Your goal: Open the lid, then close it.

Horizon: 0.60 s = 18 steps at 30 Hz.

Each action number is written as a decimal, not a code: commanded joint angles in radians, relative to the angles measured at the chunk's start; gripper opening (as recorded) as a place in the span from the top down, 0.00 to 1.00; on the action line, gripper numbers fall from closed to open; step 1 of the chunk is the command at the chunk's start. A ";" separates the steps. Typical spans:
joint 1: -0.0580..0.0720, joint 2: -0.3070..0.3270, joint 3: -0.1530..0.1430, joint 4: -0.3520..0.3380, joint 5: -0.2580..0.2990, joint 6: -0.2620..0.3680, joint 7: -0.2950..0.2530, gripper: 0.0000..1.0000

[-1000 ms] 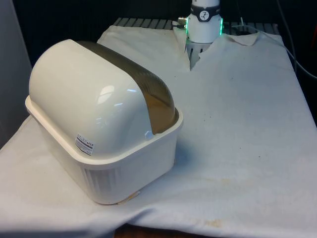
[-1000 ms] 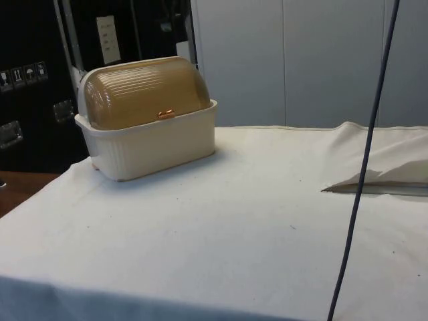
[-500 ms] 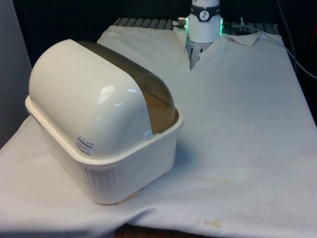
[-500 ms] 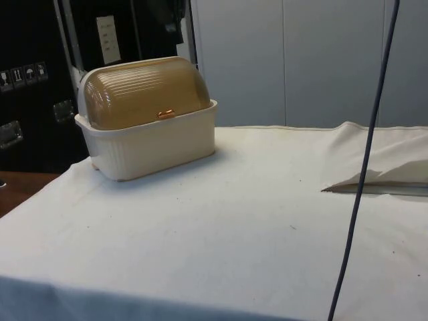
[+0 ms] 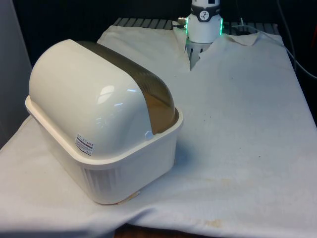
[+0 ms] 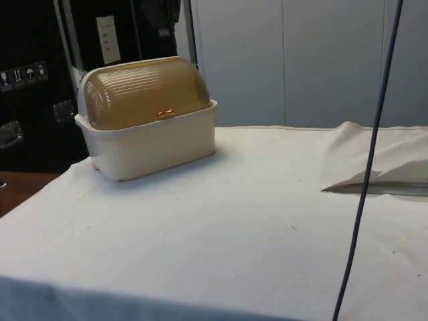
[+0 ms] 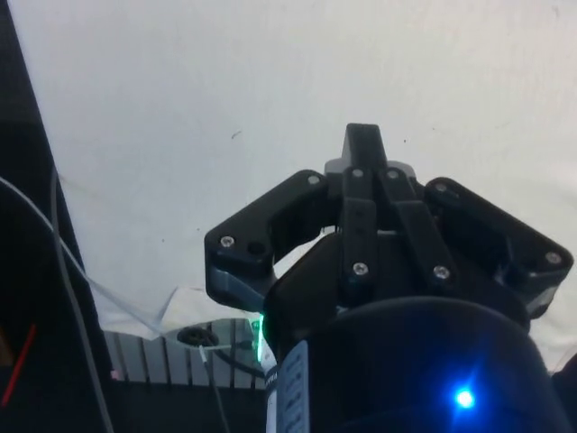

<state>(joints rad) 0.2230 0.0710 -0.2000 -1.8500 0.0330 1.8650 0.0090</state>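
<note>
My black two-finger end effector hangs above the white-clothed tabletop, fingers pressed together. The cream plastic bread box sits well apart, its translucent amber ribbed lid closed.

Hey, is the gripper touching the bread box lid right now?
Apart. The side view shows the brown lid shut on the bread box with nothing on or near it; in the wrist view the gripper hangs over bare white cloth.

White arm base — black screw-studded gripper
</note>
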 commanded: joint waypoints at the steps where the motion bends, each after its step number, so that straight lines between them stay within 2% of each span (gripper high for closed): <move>1: 0.002 -0.008 0.000 -0.020 -0.010 0.035 0.013 1.00; 3: 0.001 -0.011 0.000 -0.033 -0.011 0.053 0.016 1.00; 4: 0.000 -0.002 0.000 -0.020 -0.001 0.030 0.006 1.00; 5: 0.001 -0.012 0.000 -0.039 -0.011 0.064 0.019 1.00; 7: 0.001 -0.014 0.000 -0.056 -0.013 0.091 0.028 1.00; 12: 0.001 -0.016 0.000 -0.085 -0.016 0.139 0.041 1.00; 13: 0.000 -0.008 0.000 -0.072 -0.004 0.117 0.029 1.00; 14: 0.001 -0.016 0.000 -0.091 -0.016 0.149 0.043 1.00; 18: 0.001 -0.018 0.000 -0.121 -0.016 0.196 0.053 1.00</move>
<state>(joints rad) 0.2230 0.0620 -0.2000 -1.9600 0.0290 2.0430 0.0500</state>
